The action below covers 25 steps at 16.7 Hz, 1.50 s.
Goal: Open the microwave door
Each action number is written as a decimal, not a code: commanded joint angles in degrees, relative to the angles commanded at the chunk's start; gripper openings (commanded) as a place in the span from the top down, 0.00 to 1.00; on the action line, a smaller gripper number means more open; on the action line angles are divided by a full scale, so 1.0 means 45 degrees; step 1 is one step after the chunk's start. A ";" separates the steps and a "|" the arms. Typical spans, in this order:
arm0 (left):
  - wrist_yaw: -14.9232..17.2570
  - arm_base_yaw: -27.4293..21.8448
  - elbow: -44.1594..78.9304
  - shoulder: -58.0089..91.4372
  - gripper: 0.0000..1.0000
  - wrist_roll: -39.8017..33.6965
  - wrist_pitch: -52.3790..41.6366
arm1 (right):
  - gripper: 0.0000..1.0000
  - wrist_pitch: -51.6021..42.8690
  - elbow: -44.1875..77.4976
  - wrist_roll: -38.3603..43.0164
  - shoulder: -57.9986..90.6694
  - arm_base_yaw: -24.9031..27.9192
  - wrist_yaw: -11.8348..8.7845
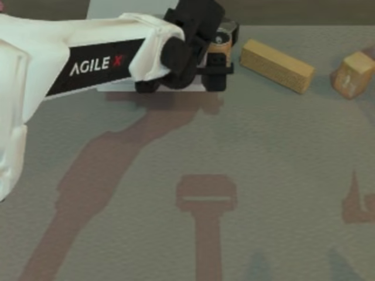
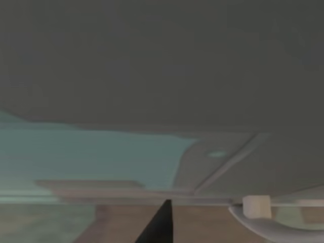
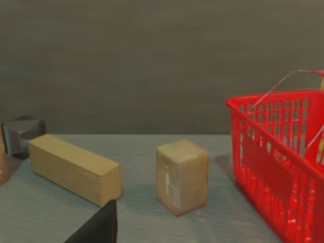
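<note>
The microwave (image 1: 117, 9) stands at the table's far edge, left of centre, mostly hidden under my left arm. A white strip of the microwave door (image 1: 146, 89) shows below the arm. My left gripper (image 1: 212, 73) is at that strip's right end, close against the front. In the left wrist view the grey window fills the frame with the pale teal inside (image 2: 91, 157) behind it, and the white handle (image 2: 255, 206) sits very near. My right gripper is out of the top view. In the right wrist view one dark finger (image 3: 101, 228) hovers over bare table, holding nothing.
A brown can (image 1: 225, 40) stands right beside my left gripper. Right of it lie a long wooden block (image 1: 277, 65) and a small cardboard box (image 1: 351, 73). The right wrist view shows a red basket (image 3: 283, 167) past the box.
</note>
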 joint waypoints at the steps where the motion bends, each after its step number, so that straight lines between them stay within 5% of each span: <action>1: 0.0000 0.0000 0.0000 0.0000 0.60 0.0000 0.0000 | 0.00 0.0000 0.0000 0.0000 0.0000 0.0000 0.0000; 7: 0.0000 0.0000 0.0000 0.0000 1.00 0.0000 0.0000 | 0.00 0.0000 0.0000 0.0000 0.0000 0.0000 0.0000; 25: -0.0267 -0.0425 -0.1778 -0.1125 1.00 -0.0375 0.0521 | 0.00 0.0000 0.0000 0.0000 0.0000 0.0000 0.0000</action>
